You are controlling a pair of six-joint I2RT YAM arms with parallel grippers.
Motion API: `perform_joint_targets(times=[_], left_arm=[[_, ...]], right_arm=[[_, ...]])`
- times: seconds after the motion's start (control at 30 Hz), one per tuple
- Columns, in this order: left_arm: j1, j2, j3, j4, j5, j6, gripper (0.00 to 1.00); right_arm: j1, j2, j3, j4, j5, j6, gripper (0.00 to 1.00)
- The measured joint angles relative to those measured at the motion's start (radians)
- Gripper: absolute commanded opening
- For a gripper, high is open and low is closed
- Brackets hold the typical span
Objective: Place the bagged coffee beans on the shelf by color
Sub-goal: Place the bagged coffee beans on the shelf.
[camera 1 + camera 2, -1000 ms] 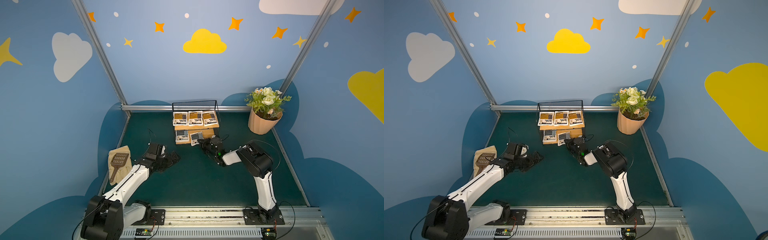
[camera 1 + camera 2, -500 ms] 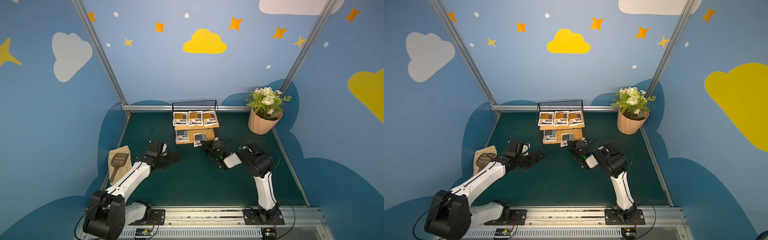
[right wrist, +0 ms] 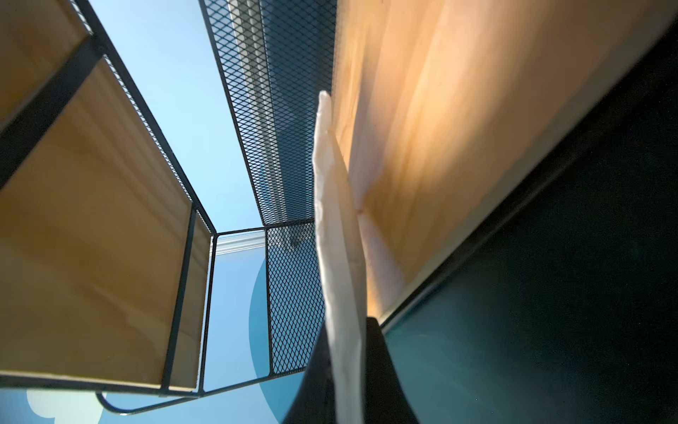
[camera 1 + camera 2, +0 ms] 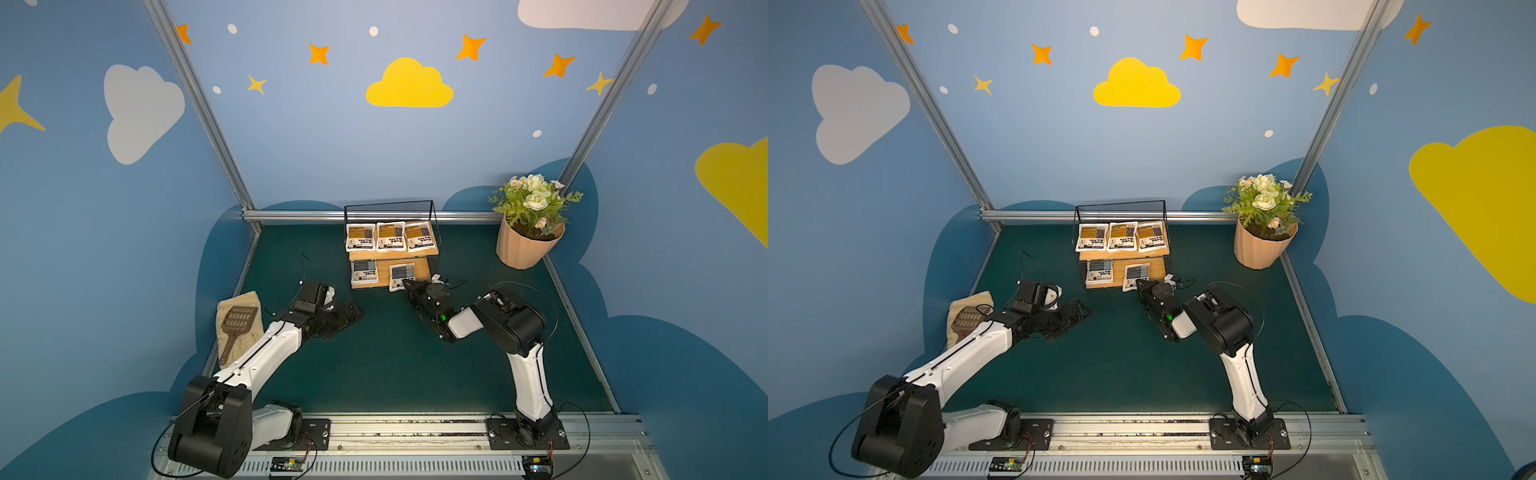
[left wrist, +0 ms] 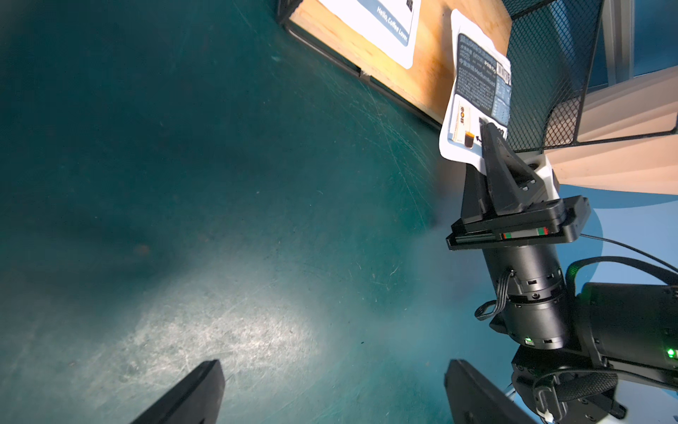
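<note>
Centrally, the right gripper (image 4: 406, 284) pinches the lower edge of the grey-blue pouch (image 4: 402, 272), which extends above it onto the shelf (image 4: 423, 269).

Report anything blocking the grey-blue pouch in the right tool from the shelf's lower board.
Nothing visible does. The flat white grey-blue-labelled pouch, pinched by the right tool, already overlaps the lower light wooden board; the other grey-blue pouch lies apart, beside it.

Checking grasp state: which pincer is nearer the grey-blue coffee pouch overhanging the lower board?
Right. The right pincer is shut on the front edge of the grey-blue pouch; the left pincer hangs open over the green mat, well apart from it.
</note>
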Motion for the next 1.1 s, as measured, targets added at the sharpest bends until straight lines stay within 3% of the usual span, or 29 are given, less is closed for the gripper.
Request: perform_joint_targets(times=[0.53, 1.0, 1.03, 1.1], left_arm=[[0.021, -0.003, 0.013, 0.004, 0.015, 0.016, 1.0], [0.037, -0.003, 0.013, 0.006, 0.022, 0.015, 1.0], [0.037, -0.003, 0.013, 0.007, 0.022, 0.015, 1.0], [0.038, -0.003, 0.013, 0.007, 0.023, 0.015, 1.0]], right_arm=[[0.001, 0.019, 0.047, -0.001, 0.03, -0.014, 0.0], [0.002, 0.121, 0.198, -0.067, 0.023, -0.014, 0.0], [0.002, 0.126, 0.211, -0.076, 0.023, -0.014, 0.02], [0.002, 0.135, 0.234, -0.093, 0.021, -0.014, 0.19]])
